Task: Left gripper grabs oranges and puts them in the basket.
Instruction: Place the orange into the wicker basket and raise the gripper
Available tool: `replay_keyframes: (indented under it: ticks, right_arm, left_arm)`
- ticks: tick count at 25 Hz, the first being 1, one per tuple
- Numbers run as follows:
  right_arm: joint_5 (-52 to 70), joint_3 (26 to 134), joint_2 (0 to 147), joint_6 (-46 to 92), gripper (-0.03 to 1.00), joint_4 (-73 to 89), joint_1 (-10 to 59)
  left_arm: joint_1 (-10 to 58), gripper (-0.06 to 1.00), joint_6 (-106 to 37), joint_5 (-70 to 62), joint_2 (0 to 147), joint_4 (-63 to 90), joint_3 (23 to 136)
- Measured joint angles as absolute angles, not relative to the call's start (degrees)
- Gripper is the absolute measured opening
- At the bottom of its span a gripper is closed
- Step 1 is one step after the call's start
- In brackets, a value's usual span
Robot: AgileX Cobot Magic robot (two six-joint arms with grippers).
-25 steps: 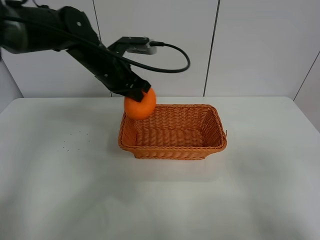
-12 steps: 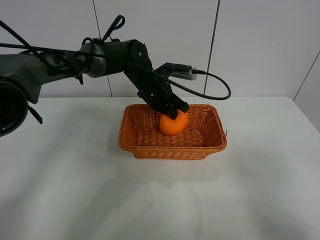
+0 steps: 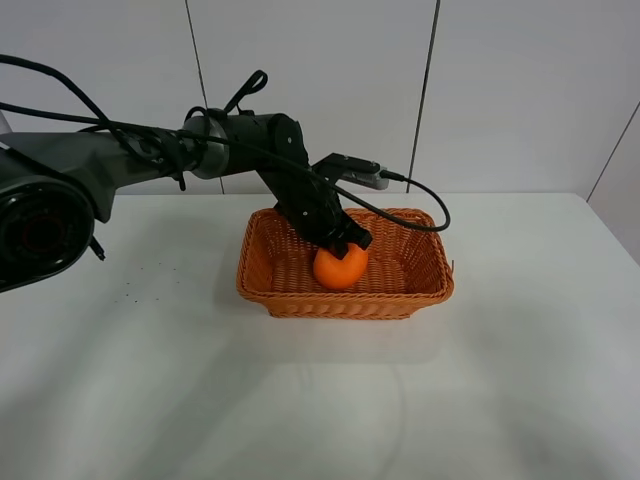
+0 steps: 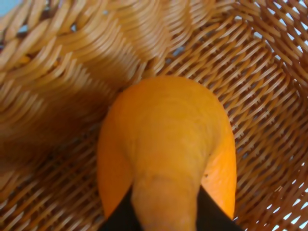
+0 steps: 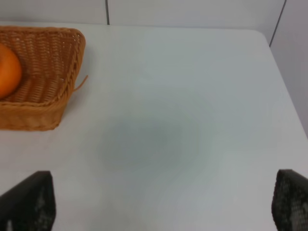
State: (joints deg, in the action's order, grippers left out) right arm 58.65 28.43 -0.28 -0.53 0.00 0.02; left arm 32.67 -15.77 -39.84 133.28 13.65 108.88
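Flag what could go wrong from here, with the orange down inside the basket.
1. The left pincer grips the orange around its raised neck, as the left wrist view shows. That is a narrow hold, so it could slip or twist loose early.
2. The orange is round, so once released it may roll across the floor of the basket.
3. The black cable loops close over the far rim. It might snag the wicker and drag the basket on withdrawal.

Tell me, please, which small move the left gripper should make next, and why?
Probably open the jaws. The left gripper holds the orange low inside the basket, close to its woven floor, so releasing it should leave it resting there.
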Motion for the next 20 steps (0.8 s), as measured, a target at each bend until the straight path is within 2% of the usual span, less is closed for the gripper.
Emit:
replay_keyframes:
  ticks: [10, 11, 13, 15, 17, 20]
  right_arm:
    - [58.6, 28.4, -0.3, -0.5, 0.69, 0.0, 0.0]
    - [58.6, 28.4, -0.3, -0.5, 0.69, 0.0, 0.0]
    - [58.6, 28.4, -0.3, -0.5, 0.69, 0.0, 0.0]
    - [58.6, 28.4, -0.3, -0.5, 0.69, 0.0, 0.0]
    - [58.6, 28.4, -0.3, -0.5, 0.69, 0.0, 0.0]
    - [58.6, 28.4, -0.3, -0.5, 0.69, 0.0, 0.0]
  left_arm:
    - [32.7, 0.2, -15.8, -39.7, 133.3, 12.3, 108.9]
    - [32.7, 0.24, -15.8, -39.8, 133.3, 12.3, 108.9]
    - [32.7, 0.37, -15.8, -40.0, 133.3, 12.3, 108.9]
    - [32.7, 0.57, -15.8, -40.1, 133.3, 12.3, 108.9]
    - [32.7, 0.73, -15.7, -40.1, 133.3, 11.9, 108.9]
    - [32.7, 0.81, -15.7, -40.1, 133.3, 11.9, 108.9]
